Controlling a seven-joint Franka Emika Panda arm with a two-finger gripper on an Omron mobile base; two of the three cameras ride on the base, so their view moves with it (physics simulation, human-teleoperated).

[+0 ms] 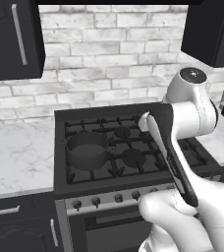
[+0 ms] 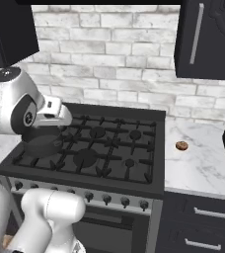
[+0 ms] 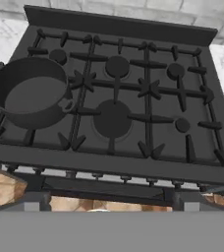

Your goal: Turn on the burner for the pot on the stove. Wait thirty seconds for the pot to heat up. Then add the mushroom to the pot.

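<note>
The pot [image 3: 29, 93] looks like dark grey metal with a dull, matt finish inside and out. The stove [image 3: 119, 29] top is black and matt; its grates [image 3: 148, 88] look like rough cast iron. The knob strip [image 1: 124, 197] along the front is silvery, brushed-looking metal. The desk [image 1: 15, 157] beside the stove is smooth white marble with grey veins and a slight sheen. The wall [image 1: 109, 44] is rough pale brick. The cabinets [image 2: 208, 39] are dark and matt with satin metal handles.
</note>
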